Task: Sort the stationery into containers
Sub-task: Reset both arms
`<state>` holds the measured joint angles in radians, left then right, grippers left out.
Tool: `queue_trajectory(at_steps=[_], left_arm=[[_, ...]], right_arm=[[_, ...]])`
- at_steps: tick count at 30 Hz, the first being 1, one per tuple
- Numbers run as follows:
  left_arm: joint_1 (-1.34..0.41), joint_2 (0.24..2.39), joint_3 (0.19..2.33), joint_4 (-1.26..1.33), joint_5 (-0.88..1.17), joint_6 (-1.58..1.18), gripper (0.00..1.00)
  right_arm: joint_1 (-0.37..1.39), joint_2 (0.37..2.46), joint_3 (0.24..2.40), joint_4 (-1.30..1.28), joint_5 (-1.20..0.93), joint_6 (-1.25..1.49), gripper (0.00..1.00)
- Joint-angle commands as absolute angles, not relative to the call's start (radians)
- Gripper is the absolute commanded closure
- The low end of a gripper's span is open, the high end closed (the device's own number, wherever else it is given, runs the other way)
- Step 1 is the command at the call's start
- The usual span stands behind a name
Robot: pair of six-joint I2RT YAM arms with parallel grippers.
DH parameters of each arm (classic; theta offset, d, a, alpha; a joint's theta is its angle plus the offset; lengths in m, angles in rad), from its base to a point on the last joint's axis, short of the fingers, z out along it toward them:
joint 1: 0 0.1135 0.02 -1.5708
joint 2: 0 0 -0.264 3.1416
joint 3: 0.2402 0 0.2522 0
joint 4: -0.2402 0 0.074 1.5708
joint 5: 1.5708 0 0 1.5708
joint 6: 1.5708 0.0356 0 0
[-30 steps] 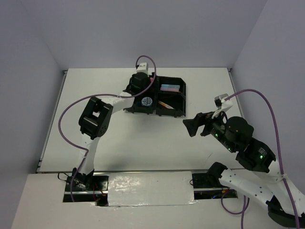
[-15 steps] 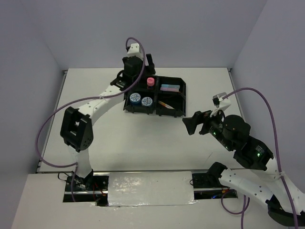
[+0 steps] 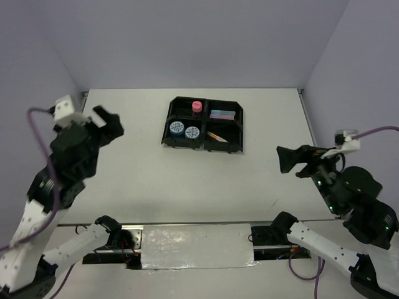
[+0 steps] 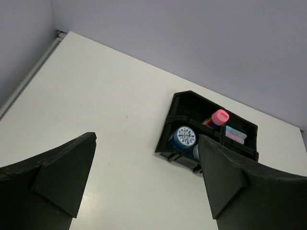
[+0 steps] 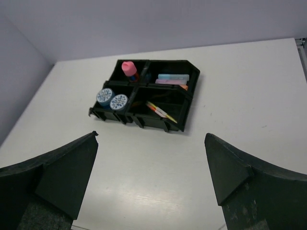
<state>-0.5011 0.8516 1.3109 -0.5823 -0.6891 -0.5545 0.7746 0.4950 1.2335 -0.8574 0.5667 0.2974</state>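
Since the left hand (image 3: 109, 123) and the right hand (image 3: 285, 159) both hang released and empty, well apart from the tray (image 3: 239, 128), the sorting looks finished. Its compartments hold the tape rolls (image 3: 192, 132) near-left, pink-capped bottle (image 3: 197, 106) far-left, markers (image 3: 221, 114) far-right and pens (image 3: 215, 136) near-right. I see nothing loose on the surface (image 3: 156, 180). Parking well means keeping both arms high, never sweeping across the tray.

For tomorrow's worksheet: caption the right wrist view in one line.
Open right gripper facing the black tray of sorted tape rolls, pink-capped bottle, markers and pens.
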Motion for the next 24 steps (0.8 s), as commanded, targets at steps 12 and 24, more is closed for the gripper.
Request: queue_trajectory(at_steps=[12, 24], left_arm=[[-0.500, 0.290, 0.984, -0.834, -0.726, -0.495, 0.01], [-0.502, 0.167, 0.919, -0.827, -0.802, -0.575, 0.01]], right_arm=[[0.778, 0.310, 1.209, -1.066, 0.621, 0.327, 0.00], [0.779, 0.270, 1.074, -0.953, 0.575, 0.337, 0.00]])
